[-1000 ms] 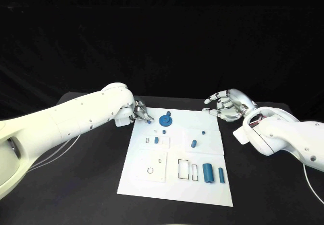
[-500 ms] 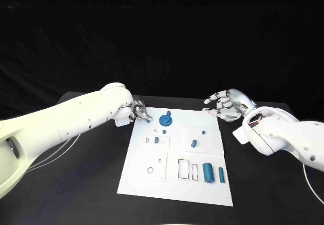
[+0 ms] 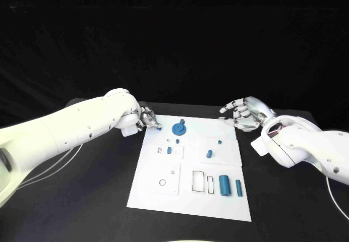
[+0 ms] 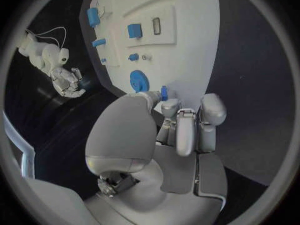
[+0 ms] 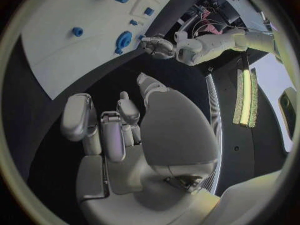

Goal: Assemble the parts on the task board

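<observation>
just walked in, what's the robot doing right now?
It is assembling blue parts on the white task board. The left hand is at the board's far left corner, pinching a small blue peg in its fingers, right beside the blue round part. The right hand hovers open off the far right corner, holding nothing. Two blue cylinders lie loose near the board's near edge.

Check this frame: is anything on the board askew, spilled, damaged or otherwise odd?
Nothing stands out. The task board lies flat, its blue parts tidy, none spilled off it. The left hand pinches a small blue part at the board's far corner; the right hand hovers open beside it.
</observation>
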### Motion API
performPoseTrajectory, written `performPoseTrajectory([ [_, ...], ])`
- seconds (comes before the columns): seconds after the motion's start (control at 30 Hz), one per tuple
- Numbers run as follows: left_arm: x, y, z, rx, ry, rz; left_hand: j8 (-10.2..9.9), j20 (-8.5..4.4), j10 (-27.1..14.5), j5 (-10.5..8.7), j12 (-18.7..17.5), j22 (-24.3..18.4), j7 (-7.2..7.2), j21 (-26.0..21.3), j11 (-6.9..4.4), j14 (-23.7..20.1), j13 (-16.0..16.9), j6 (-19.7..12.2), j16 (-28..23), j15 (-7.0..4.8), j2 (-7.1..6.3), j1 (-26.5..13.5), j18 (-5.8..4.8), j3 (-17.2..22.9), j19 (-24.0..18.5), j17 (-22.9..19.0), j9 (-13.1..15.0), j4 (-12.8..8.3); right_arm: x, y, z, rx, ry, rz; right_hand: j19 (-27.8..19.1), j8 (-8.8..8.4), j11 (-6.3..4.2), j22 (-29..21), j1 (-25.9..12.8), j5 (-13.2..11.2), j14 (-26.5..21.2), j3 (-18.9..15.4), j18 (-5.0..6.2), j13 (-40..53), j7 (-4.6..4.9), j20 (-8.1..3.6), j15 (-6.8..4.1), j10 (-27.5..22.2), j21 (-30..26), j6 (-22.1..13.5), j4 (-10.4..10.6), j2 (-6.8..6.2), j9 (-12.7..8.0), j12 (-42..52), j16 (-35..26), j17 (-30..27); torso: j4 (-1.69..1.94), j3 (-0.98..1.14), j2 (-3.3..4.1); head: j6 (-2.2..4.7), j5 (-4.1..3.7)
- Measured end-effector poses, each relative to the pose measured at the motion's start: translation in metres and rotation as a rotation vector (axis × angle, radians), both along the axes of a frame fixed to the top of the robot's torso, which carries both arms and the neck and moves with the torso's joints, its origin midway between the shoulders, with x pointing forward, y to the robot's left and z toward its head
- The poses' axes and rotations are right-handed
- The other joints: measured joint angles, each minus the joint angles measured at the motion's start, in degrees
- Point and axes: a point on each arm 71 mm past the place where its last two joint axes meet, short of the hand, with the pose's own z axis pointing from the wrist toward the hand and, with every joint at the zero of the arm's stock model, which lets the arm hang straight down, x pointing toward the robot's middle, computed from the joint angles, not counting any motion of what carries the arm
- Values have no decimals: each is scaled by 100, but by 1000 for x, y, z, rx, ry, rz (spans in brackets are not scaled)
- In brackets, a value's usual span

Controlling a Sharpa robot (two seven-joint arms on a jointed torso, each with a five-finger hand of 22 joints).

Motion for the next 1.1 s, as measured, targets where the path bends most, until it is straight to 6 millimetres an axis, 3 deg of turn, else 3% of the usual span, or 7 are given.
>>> performPoseTrajectory([
  [0.27, -17, 3, 5, -41, 11, -27, 590, -10, 69, 3, 47, 118, -1, 67, -12, -20, 58, 1, 22, -21, -225, -440, -1, 433, 51, 0, 0, -74, 0, -2, -2, -2, 5, -3, 0, 0, 0, 0, 0, 0, 0, 0, 0, 3, 0, 0, 0, 0, 0, 0, 0, 0, 0, 0, 0, -1, -2, 1, -5, -5, 13],
  [0.47, -34, 1, 10, -65, 10, -70, 766, -28, 177, 4, 88, 212, -1, 115, -30, -20, 119, 1, 79, -21, -301, -577, -1, 520, 136, -1, 1, -113, -1, -3, -3, -3, 8, -6, 0, 0, 0, -1, 0, 0, 0, 0, 0, 2, 0, 0, 0, 0, 0, 0, 0, 0, 1, 0, 0, -1, 2, 0, -4, 8, 10],
  [0.53, -42, -1, 11, -72, 6, -90, 782, -40, 226, 3, 115, 229, 11, 139, -39, 1, 156, 14, 89, -42, -359, -685, -1, 779, 147, -1, 1, -341, -1, -3, -3, -3, 8, -6, 0, 0, 0, -1, 0, 0, 0, 0, 0, 2, 0, 0, 0, 0, 0, 0, 0, 0, 0, 0, 0, -1, 5, 0, -4, 8, 9],
  [0.67, -54, -6, 11, -72, -4, -128, 783, -71, 295, 32, 149, 300, 21, 179, -54, -20, 206, 25, 117, -63, -416, -752, -94, 802, 215, -1, 2, -318, -1, -4, -3, -3, 9, -6, 0, 0, 0, -1, 0, 0, 0, 0, 0, 2, 0, 0, 0, 0, 0, 0, 0, 0, 1, 0, 0, -1, 8, 1, -2, -2, 13],
  [0.93, -73, -6, 4, -28, -40, -177, 787, -83, 374, 46, 178, 429, -30, 245, -93, -2, 261, 115, 146, -84, -485, -868, -92, 837, 309, -1, 6, -287, -1, -6, -4, -4, 11, -10, 0, 23, 0, -1, 0, 0, 0, 0, 0, 4, 0, 0, 0, 0, 0, 0, 0, 0, 1, 0, 0, -2, 6, 3, -1, -18, 40],
  [1.0, -75, -5, 2, -20, -48, -179, 787, -101, 386, 44, 179, 445, -32, 245, -105, -21, 272, 116, 165, -102, -499, -925, -92, 1075, 327, -2, 8, -525, -1, -6, -4, -4, 11, -10, 0, 23, 0, -2, 0, 0, 0, 0, 0, 4, 0, 0, 0, 0, 0, 0, 0, 0, 1, 0, 0, -2, 7, 6, -2, -21, 48],
  [1.1, -80, -6, -1, -12, -58, -185, 787, -81, 406, 44, 179, 461, -12, 245, -85, -21, 283, 137, 165, -102, -522, -949, -92, 1077, 348, -2, 8, -527, -1, -6, -4, -5, 11, -11, 0, 23, 0, -2, 0, 0, 0, 0, 0, 4, 0, 0, 0, 0, 0, 0, 0, 0, 1, 0, 0, -2, 9, 9, -3, -31, 58],
])
